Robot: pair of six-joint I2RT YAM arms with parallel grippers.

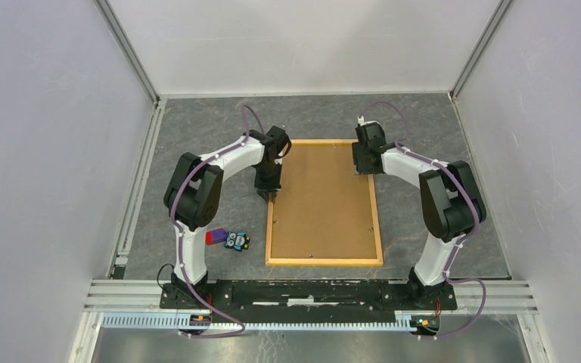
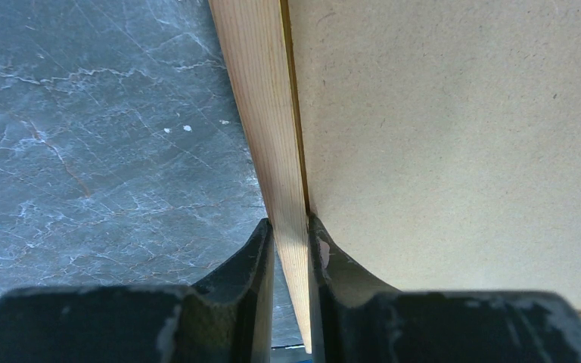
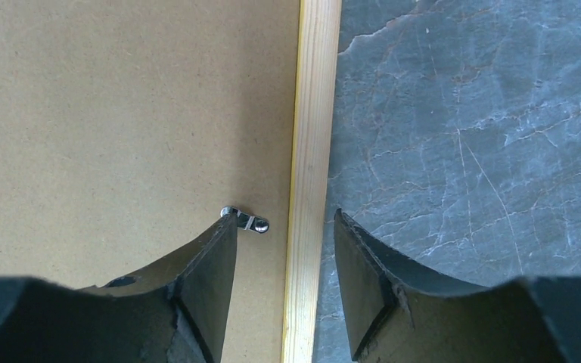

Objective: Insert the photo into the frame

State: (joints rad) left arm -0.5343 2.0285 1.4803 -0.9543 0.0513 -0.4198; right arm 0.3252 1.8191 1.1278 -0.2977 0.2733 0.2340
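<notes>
One frame [image 1: 324, 262] lies flat in the middle of the grey marbled table [image 1: 197, 136], long sides running from the top of the overhead picture toward the bottom. One brown hardboard backing panel [image 1: 324, 204] fills it, face up. The photo shows in no view; whether it sits under the panel cannot be told.

Two arms reach in, one at each long rail, both toward the upper end of the frame. The left gripper [image 1: 267, 193] is clamped on the left rail: in its wrist view one finger [image 2: 253, 257] presses the outer face of the pale wood and the other sits on the panel side, with no gap on either side. The right gripper [image 1: 363, 168] straddles the right rail with its jaws apart, gripping nothing. In its wrist view the inner finger [image 3: 212, 265] hangs over the panel, the outer one is over bare table, and a strip of space shows on both sides of the wood. One small metal turn clip [image 3: 246, 221] sits on the panel just beside the inner fingertip, near the rail.

Two small objects lie touching at the lower left of the frame, just apart from its rail: a red and purple block [image 1: 215, 237] and a small blue toy [image 1: 235, 241]. Bare table surrounds the frame on all four sides, with wider room at left and right than above.
</notes>
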